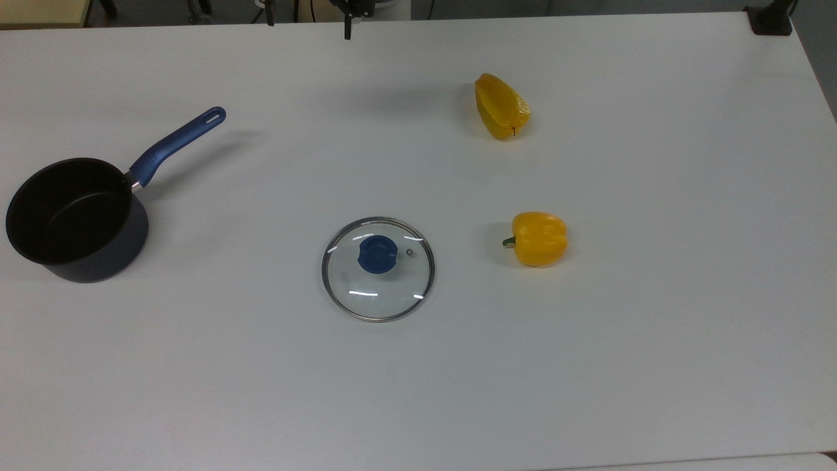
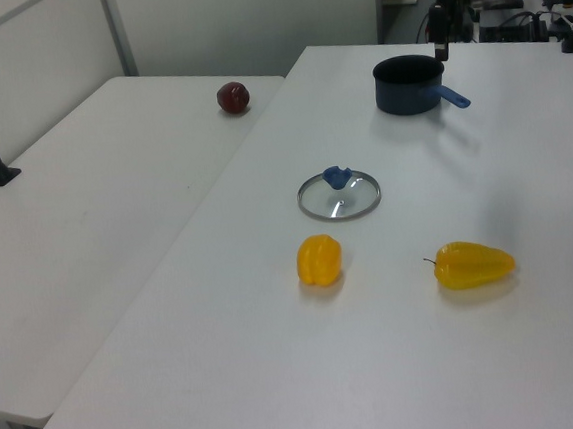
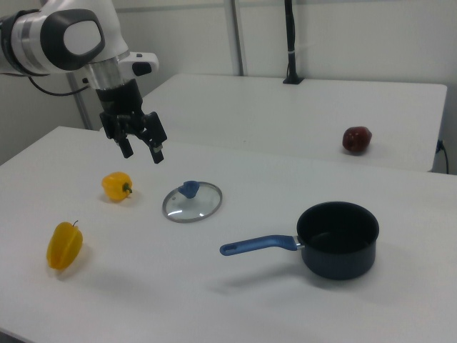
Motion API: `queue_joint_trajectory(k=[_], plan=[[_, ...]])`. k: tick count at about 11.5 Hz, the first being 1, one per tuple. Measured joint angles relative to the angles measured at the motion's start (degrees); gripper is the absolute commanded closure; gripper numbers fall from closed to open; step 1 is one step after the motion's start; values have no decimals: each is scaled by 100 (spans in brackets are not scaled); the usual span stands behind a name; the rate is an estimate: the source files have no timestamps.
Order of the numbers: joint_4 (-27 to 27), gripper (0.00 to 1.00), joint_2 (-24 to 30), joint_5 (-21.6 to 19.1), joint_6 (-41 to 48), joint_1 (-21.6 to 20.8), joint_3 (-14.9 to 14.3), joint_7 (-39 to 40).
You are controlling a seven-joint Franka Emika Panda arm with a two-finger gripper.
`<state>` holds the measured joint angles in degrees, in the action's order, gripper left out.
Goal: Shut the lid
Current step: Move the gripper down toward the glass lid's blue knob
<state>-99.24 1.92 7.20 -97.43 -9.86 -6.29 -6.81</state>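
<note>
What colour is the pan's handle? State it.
Blue. The handle of the dark pan shows best in the top view.

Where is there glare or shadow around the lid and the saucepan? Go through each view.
Top view: the lid carries short white glints near its rim; the saucepan has a faint shadow beside its handle. Left view: a bright patch sits on the lid's glass. Right view: a soft shadow lies on the table in front of the saucepan; the gripper hangs open.
</note>
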Motion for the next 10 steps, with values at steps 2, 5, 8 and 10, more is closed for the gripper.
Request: queue_joint_trajectory(k=[2, 5, 8, 10], plan=[[0, 0, -15, 0, 0, 1, 0, 0], [0, 0, -20, 0, -56, 4, 0, 0], [-7, 0, -207, -47, -647, 4, 0, 0], [0, 0, -561, -225, -1320, 4, 0, 0]])
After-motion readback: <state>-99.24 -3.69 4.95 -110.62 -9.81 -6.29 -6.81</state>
